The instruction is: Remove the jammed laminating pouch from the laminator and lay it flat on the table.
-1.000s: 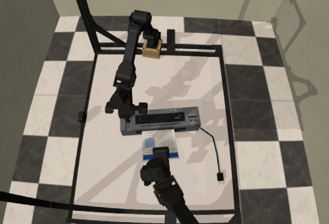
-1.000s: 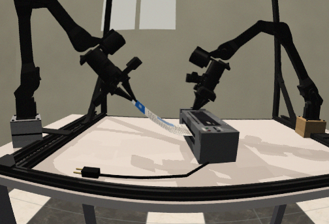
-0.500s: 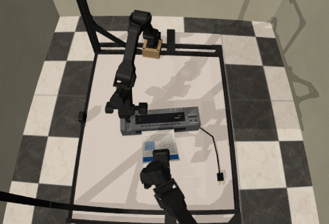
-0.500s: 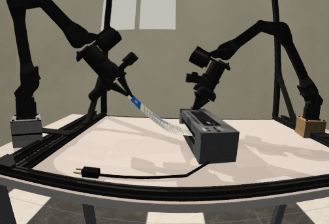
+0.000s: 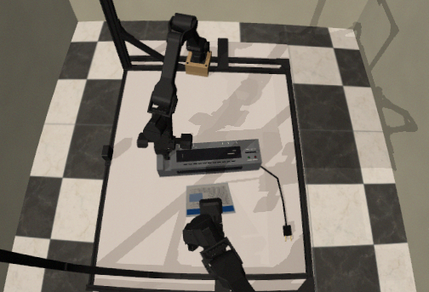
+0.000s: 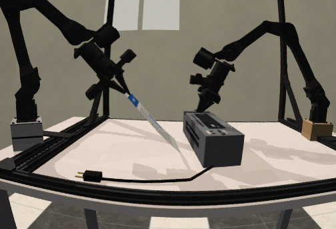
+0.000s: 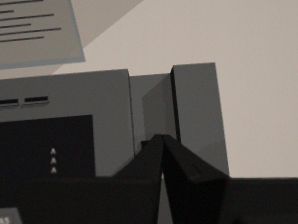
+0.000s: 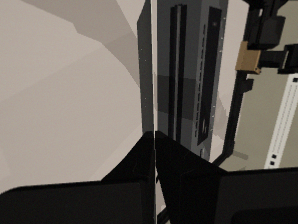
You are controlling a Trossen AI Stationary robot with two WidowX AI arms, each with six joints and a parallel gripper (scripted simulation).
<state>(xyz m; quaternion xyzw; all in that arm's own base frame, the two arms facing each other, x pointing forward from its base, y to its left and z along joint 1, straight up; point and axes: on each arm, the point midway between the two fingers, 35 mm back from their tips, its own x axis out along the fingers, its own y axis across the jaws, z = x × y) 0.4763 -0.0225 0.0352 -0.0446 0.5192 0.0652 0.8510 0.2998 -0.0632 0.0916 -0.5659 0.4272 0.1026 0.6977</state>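
The grey laminator (image 5: 210,157) stands upright on the table; it also shows in the exterior view (image 6: 213,137). My left gripper (image 5: 170,153) (image 7: 161,141) is shut, with its tips pressed down on the recessed key at the laminator's end. My right gripper (image 6: 126,93) is shut on the blue end of the laminating pouch (image 6: 153,123). It holds the pouch tilted, sloping down toward the table in front of the laminator. From above, the pouch (image 5: 210,197) lies apart from the laminator's front. The right wrist view shows the pouch edge-on (image 8: 154,75).
The black power cord (image 5: 277,191) runs from the laminator's right end to its plug (image 5: 287,231) near the table's front right, to the right of the pouch. A black frame rail (image 5: 298,149) borders the table. The left arm's tan base (image 5: 197,65) stands at the back.
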